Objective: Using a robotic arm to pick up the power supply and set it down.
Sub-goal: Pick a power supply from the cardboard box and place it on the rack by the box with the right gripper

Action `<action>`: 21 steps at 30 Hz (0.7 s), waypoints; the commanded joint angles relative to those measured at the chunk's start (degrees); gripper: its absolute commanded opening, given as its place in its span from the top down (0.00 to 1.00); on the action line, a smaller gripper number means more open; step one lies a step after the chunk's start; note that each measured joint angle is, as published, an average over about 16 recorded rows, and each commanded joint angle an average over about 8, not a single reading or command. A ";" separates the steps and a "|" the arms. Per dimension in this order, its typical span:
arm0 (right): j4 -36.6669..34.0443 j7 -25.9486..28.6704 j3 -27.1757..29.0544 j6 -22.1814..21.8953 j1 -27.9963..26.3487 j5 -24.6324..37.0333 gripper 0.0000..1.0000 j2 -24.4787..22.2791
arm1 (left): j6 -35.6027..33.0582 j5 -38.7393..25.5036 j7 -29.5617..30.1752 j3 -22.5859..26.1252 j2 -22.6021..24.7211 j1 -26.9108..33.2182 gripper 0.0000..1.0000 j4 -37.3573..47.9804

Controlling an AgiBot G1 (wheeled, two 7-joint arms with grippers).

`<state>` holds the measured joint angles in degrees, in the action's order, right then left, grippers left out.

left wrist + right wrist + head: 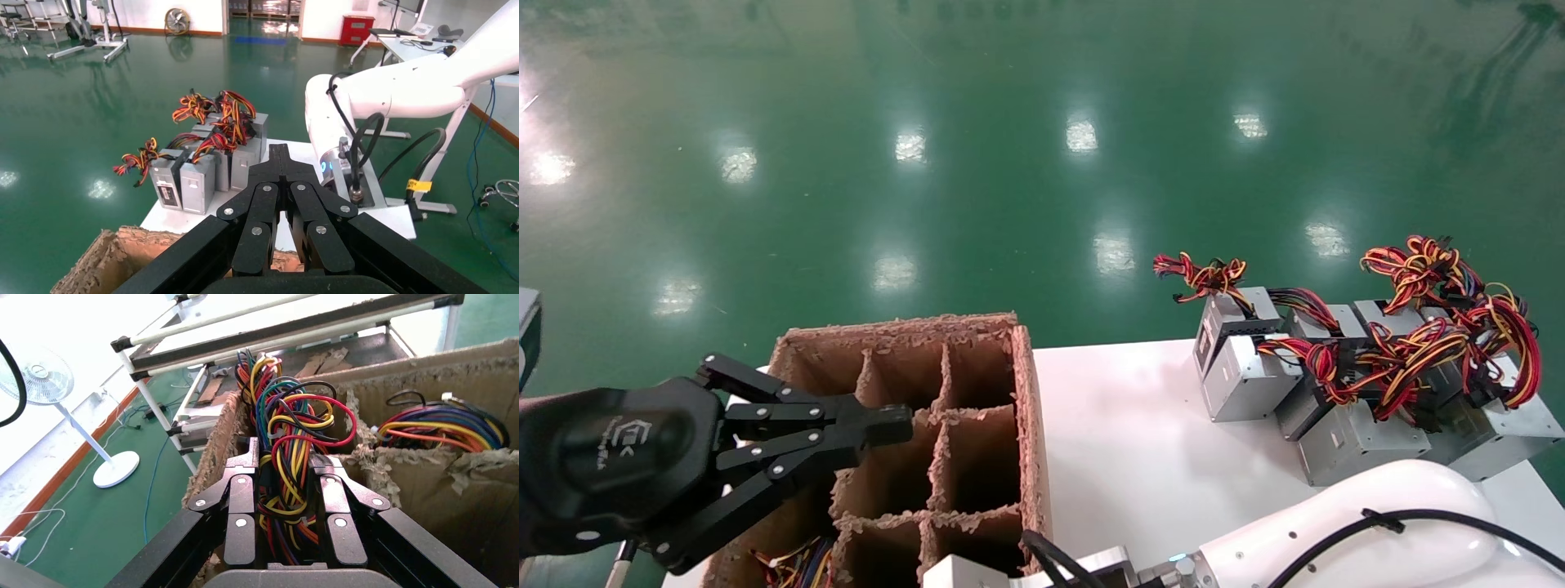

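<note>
Gripping with the right hand [284, 460] down inside the cardboard box [428, 478], black fingers [240, 496] pressed in from both sides on a thick bunch of red, yellow, black, blue and purple wires. Holding the power supply [287, 425] by that bunch, then, right in a compartment against the box's outer wall. Cannot make out the metal body from the wrist view, hidden below the wires and the fingers. Rising well above the box's ragged rim, those wires, looping up and over. Sharing the box with a second coil of wires [442, 425], tucked in the next compartment over, just past a torn divider.

Reaching in from the near right of the box with the glossy white right arm [1377, 514], wrist dipping out of the head view at the box's near edge.

Hovering over the left side of the box with the left hand [891, 426], fingers closed tip to tip on nothing, pointing across the dividers.

Resting the box on the white table [1132, 441], at its left end. Sitting well to the right of the box on that same table, a pile of grey boxes [1336, 408] with red, yellow and black wires tangled on top. Spreading out beyond the box, a glossy green floor [1009, 163].
</note>
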<state>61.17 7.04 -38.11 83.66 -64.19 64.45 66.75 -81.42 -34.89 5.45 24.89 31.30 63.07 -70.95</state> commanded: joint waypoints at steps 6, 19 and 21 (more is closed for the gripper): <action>2.18 -0.16 1.33 0.90 0.73 -2.72 1.00 -1.10 | 0.00 0.00 0.00 0.00 0.00 0.00 1.00 0.00; 7.94 -0.30 6.27 1.50 2.15 -11.22 1.00 -3.99 | 0.00 0.00 0.00 0.00 0.00 0.00 1.00 0.00; 8.07 -0.69 7.11 1.92 2.49 -12.99 1.00 -4.10 | 0.00 0.00 0.00 0.00 0.00 0.00 1.00 0.00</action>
<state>68.74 6.07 -30.84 85.95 -61.75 50.99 62.80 -81.42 -34.89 5.45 24.89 31.30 63.07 -70.95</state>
